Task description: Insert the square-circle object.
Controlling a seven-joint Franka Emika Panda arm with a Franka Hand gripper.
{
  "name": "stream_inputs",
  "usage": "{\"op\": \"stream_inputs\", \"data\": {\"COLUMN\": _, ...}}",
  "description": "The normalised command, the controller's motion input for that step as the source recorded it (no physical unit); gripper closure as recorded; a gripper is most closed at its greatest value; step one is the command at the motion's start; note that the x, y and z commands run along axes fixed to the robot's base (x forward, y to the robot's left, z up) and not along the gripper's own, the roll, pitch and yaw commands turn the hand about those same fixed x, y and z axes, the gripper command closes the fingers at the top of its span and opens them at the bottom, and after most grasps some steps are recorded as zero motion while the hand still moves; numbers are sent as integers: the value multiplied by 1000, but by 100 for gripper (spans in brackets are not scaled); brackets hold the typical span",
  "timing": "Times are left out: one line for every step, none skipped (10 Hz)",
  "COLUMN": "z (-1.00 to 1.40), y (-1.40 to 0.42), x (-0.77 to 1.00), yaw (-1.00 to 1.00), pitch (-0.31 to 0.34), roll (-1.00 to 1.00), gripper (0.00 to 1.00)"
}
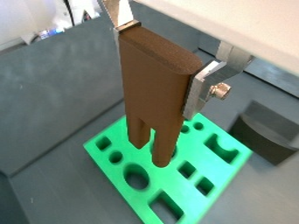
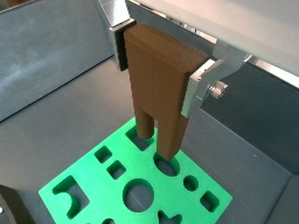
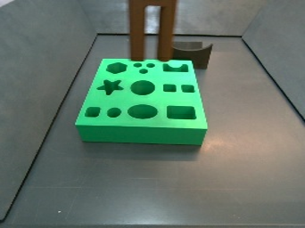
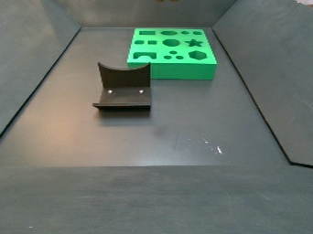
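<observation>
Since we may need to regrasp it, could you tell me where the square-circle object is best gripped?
Grip the solid upper body of the square-circle object from above, as the gripper does now: its flat sides suit the finger pads, and its legs stay free above the green board.

tool (image 2: 158,61) | flat silver finger plates (image 1: 208,83) | screw on plate | pale housing above

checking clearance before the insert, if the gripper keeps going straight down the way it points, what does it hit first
The gripper holds the square-circle object with its legs pointing down, so those legs would probably meet the green board first, near its small holes. Whether they line up with the holes is unclear from these views.
</observation>
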Motion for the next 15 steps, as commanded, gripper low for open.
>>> {"op": "stream_inputs", "data": {"z": -977, "y": 0, "x": -1000, "yaw": 0, "pitch": -37, "roll": -37, "gripper": 100}}
{"op": "stream_inputs", "data": {"z": -966, "y": -11, "x": -1000, "yaw": 0, "pitch": -47, "roll": -29, "gripper": 100}}
{"op": "stream_inputs", "data": {"z": -811, "y": -209, "x": -1000, "yaw": 0, "pitch": -71, "roll": -93, "gripper": 100}}
{"op": "stream_inputs", "data": {"z": -274, "y": -323, "x": -551, "yaw": 0, "pitch": -49, "roll": -43, "gripper": 100}}
{"op": "stream_inputs", "data": {"z": 0, "y": -303, "x": -266, "yaw": 54, "pitch": -24, "roll": 0, "gripper": 100}}
{"op": "stream_inputs", "data": {"z": 0, "y": -40, "x": -274, "yaw": 0, "pitch": -10, "roll": 0, "gripper": 100}}
{"op": "stream_inputs", "data": {"z": -83, "y": 0, "x": -406, "yaw": -14, "pitch": -49, "roll": 0, "gripper": 100}}
{"op": "stream_inputs", "data": {"z": -166, "y": 0, "x": -331, "yaw": -20, "pitch": -44, "roll": 0, "gripper": 100}}
{"op": "stream_inputs", "data": {"z": -200, "y": -154, "x": -191, "yaw": 0, "pitch": -31, "roll": 0, "gripper": 100}}
{"op": "stream_inputs", "data": {"z": -114, "y": -140, "x": 0, "yaw": -40, "pitch": 0, "roll": 0, "gripper": 100}}
{"op": "stream_inputs", "data": {"z": -194, "y": -100, "x": 131, "yaw": -69, "pitch": 20, "roll": 14, "gripper": 100}}
{"op": "stream_inputs", "data": {"z": -214, "y": -49, "x": 237, "yaw": -86, "pitch": 64, "roll": 19, "gripper": 100}}
{"op": "stream_inputs", "data": {"z": -194, "y": 0, "x": 163, "yaw": -69, "pitch": 54, "roll": 27, "gripper": 100}}
{"op": "stream_inputs", "data": {"z": -146, "y": 0, "x": 80, "yaw": -29, "pitch": 51, "roll": 37, "gripper": 100}}
{"op": "stream_inputs", "data": {"z": -103, "y": 26, "x": -6, "yaw": -29, "pitch": 0, "roll": 0, "gripper": 100}}
